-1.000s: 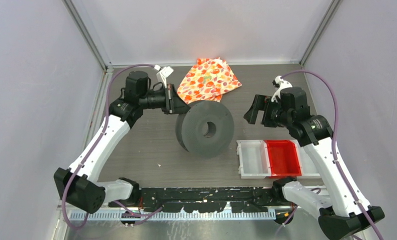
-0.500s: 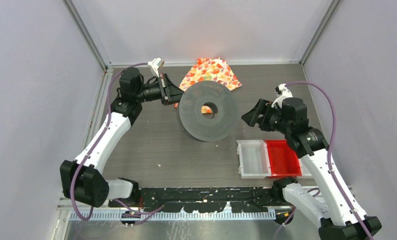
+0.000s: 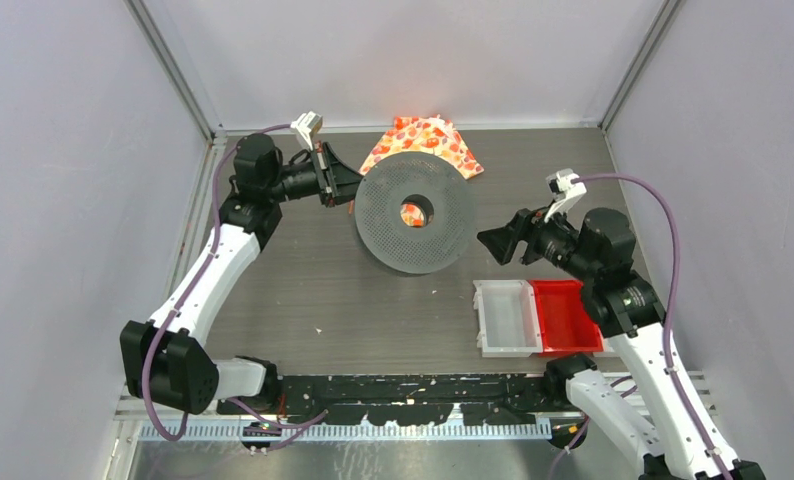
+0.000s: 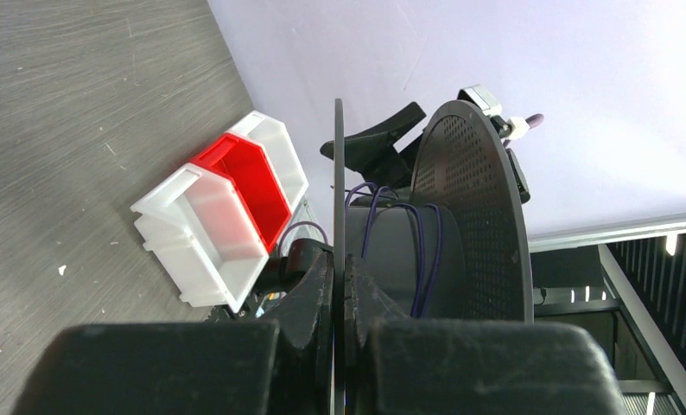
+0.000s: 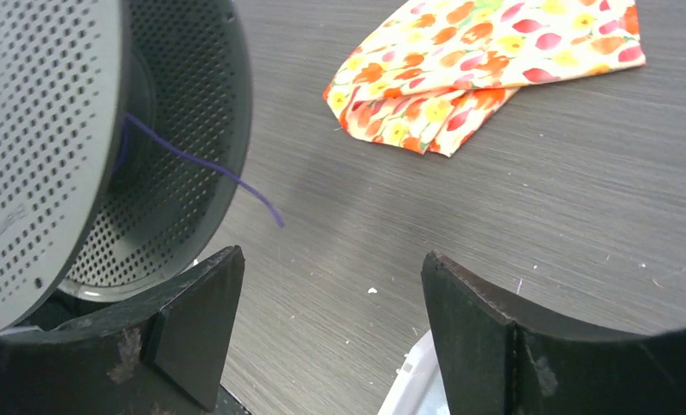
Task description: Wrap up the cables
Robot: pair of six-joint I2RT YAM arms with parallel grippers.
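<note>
A dark grey perforated spool [image 3: 393, 228] is held up in the air over the table's centre, its face turned toward the top camera. My left gripper [image 3: 351, 192] is shut on the thin edge of its near flange [image 4: 337, 173]; in the left wrist view the gripper [image 4: 340, 268] pinches that flange edge-on. A thin purple cable [image 4: 426, 251] lies in a few turns round the spool's core. Its loose end [image 5: 201, 162] sticks out between the flanges [image 5: 37, 130]. My right gripper [image 3: 495, 248] is open just right of the spool, empty; in its own view [image 5: 331, 255] only bare table lies between the fingers.
A floral cloth [image 3: 423, 140] lies behind the spool at the back edge, also in the right wrist view [image 5: 495, 60]. A white bin [image 3: 503, 318] and a red bin [image 3: 565, 315] sit side by side below the right gripper. Grey walls close in three sides.
The left gripper has drawn back and tipped the spool so its face points up. The right arm has swung forward and left toward the spool, its jaws a little narrower.
</note>
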